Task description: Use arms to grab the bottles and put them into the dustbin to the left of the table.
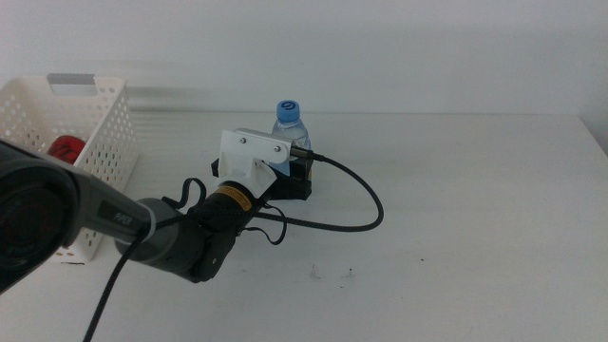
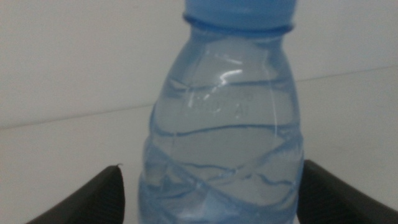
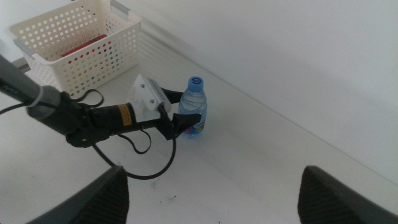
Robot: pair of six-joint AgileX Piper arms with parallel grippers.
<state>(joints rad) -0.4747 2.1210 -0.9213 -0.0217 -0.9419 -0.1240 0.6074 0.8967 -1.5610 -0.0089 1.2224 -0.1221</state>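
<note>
middle view shows us the left arm (image 1: 142, 228) reaching in across the table (image 1: 475, 209), its white housing low over the surface and a black cable (image 1: 351, 185) looping off to the side. we see the left gripper (image 1: 293, 178) right at the water bottle (image 1: 291, 125), which stands upright just past the housing, blue cap (image 1: 289, 108) up. from the left wrist we see that bottle (image 2: 224, 143) filling the space between the two dark jaws, one on each side of its clear body; the jaws are spread wider than the bottle, so it is not gripped. the right wrist view looks down on the same scene from well away: the left gripper (image 3: 183, 121) brackets the lower part of the bottle (image 3: 193, 109). the right gripper (image 3: 211, 186) hangs high above the table with its jaws spread wide and nothing between them. behind the left arm, well apart from the bottle, stands the dustbin (image 1: 104, 123), and through its perforated side we see something red (image 1: 65, 149) lying inside; we cannot make out its shape.
</note>
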